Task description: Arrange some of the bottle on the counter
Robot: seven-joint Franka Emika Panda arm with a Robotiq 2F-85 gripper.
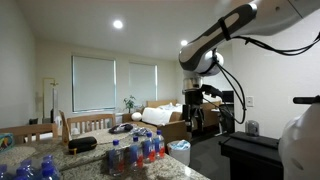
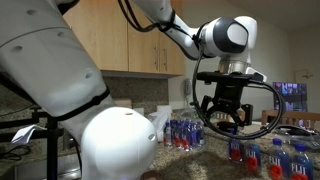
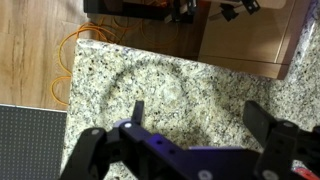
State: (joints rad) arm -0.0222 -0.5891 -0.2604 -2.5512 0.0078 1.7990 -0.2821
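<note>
Several small clear bottles (image 1: 135, 154) with blue and red labels stand grouped on the speckled counter (image 1: 90, 162). In an exterior view one cluster of bottles (image 2: 185, 132) stands behind the gripper and another cluster (image 2: 268, 156) sits nearer the front. My gripper (image 2: 222, 112) hangs high above the counter (image 2: 215, 160), open and empty, also seen against the far room in an exterior view (image 1: 197, 106). The wrist view shows bare counter (image 3: 170, 85) between the spread fingers (image 3: 138, 110) of the gripper (image 3: 200, 118); no bottle appears there.
A black object (image 1: 82, 144) lies on the counter left of the bottles. A white bin (image 1: 179, 151) stands on the floor beyond. Past the counter's edge the wrist view shows wooden floor with an orange cable (image 3: 72, 50) and a dark mat (image 3: 30, 140). Wooden cabinets (image 2: 130, 40) hang behind.
</note>
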